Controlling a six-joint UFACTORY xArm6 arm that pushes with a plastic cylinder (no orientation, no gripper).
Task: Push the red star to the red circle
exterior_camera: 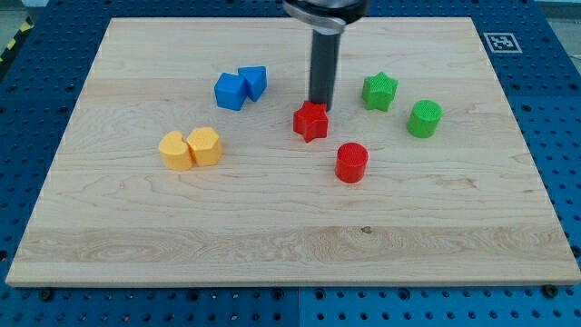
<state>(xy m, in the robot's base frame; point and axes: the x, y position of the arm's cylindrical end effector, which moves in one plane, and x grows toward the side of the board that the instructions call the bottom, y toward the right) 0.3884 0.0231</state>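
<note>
Red circle [351, 163] nearest on table [272, 245], just below-right of red star [310, 121]; tip [320, 106] touching star's top edge; no fingers, only a rod

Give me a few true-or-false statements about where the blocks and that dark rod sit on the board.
1. My tip sits right behind the red star, on its top side in the view. True.
2. The red circle touches the red star. False: a gap separates them; the circle lies toward the view's bottom right.
3. The two blue blocks sit at the view's right. False: they are left of the star.
4. The two yellow blocks touch each other. True.
5. The green star lies left of the green circle. True.
</note>
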